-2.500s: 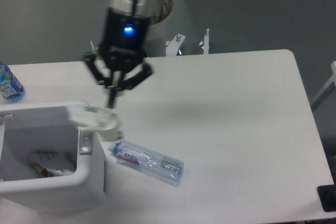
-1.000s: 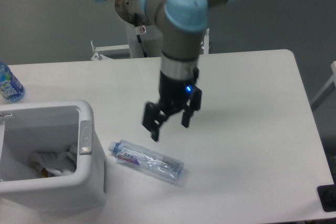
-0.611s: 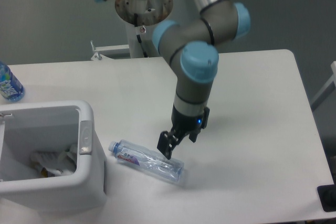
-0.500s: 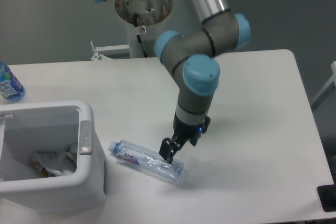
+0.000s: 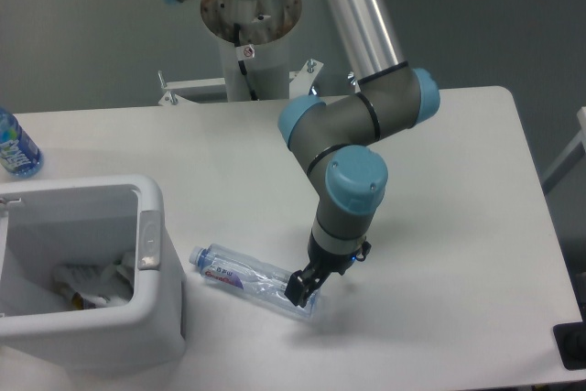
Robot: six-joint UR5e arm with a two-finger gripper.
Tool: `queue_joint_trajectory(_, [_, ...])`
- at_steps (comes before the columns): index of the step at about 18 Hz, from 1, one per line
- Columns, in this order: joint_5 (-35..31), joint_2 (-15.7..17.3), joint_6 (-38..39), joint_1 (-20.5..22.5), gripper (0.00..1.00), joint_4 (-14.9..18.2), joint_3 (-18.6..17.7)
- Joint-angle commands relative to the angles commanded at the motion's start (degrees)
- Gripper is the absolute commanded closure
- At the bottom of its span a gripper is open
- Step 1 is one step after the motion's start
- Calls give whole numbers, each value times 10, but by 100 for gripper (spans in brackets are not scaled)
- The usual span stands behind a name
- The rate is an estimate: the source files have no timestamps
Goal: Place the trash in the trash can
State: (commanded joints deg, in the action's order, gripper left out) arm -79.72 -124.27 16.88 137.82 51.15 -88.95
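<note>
A white counter (image 5: 430, 180) fills the frame below a grey floor, where the gripper (image 5: 301, 287) meets the crushed bottle (image 5: 252, 276), fingers' grasp unclear.

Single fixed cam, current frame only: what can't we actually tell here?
- Hand: down at the crushed bottle's base end; wrist and fingers overlap it, so open, shut or gripping cannot be told.
- Bottle label: red-blue print too small to read.
- Trash can: cut off by the left edge; near wall hides part of the floor, so only some crumpled paper shows.
- Water bottle: cropped by the left edge.
</note>
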Motion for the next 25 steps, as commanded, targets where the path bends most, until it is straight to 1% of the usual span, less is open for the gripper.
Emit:
queue_joint_trajectory(1, [0, -6, 0, -1, 0, 0, 0])
queue_joint_trajectory(4, [0, -10, 0, -11, 0, 0, 0])
queue_joint_trajectory(10, [0, -14, 1, -14, 0, 1, 0])
queue_joint_trajectory(11, [0, -15, 1, -16, 2, 1, 0])
queue_joint_trajectory(12, [0, -15, 1, -17, 7, 1, 0])
queue_joint_trajectory(14, [-1, -17, 1, -17, 20, 1, -1])
queue_joint_trajectory(16, [-1, -17, 1, -17, 30, 1, -1])
queue_joint_trajectory(21, [-1, -15, 1, -18, 34, 0, -1])
queue_joint_trajectory(22, [-1, -14, 1, -18, 37, 1, -1])
queue_joint_trajectory(25, [-1, -12, 0, -18, 38, 0, -1])
